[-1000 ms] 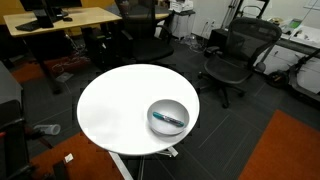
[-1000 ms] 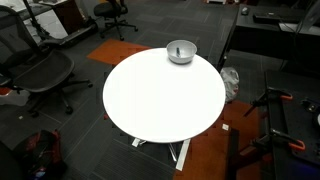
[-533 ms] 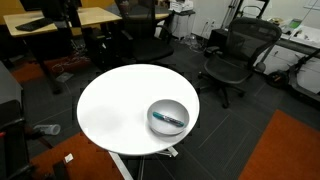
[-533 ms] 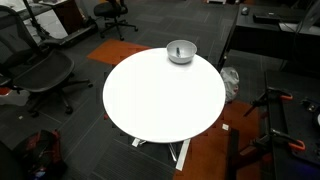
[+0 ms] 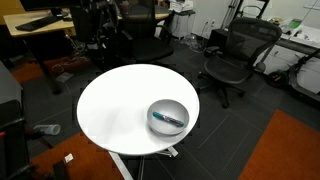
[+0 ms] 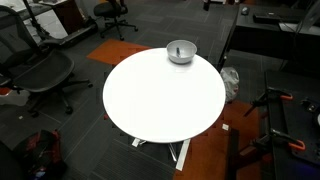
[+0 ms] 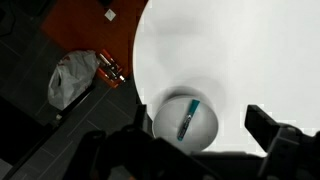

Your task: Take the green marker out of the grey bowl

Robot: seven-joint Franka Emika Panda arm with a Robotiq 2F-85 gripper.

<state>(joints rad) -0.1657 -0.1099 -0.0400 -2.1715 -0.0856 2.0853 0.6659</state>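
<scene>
The grey bowl (image 5: 153,110) sits near the edge of the round white table (image 5: 115,105). The green marker (image 5: 170,119) lies inside it. In the wrist view the bowl (image 7: 207,132) is in the lower middle, and the marker (image 7: 188,118) lies slanted across its bottom. My gripper (image 7: 196,126) is open and empty. It hangs high up, well to one side of the bowl, with one dark finger on each side. The bowl also shows at the table's far edge in an exterior view (image 6: 181,52), where the marker is too small to make out. My dark arm (image 5: 98,25) is blurred beyond the table.
Black office chairs (image 5: 232,55) and wooden desks (image 5: 40,22) stand around the table. Another chair (image 6: 40,75) stands beside it. A white bag (image 7: 74,80) lies on the dark floor next to the table. An orange carpet (image 5: 290,150) covers part of the floor.
My dark arm has swung into view beyond the table and moved to the right. The bowl and the marker have not moved.
</scene>
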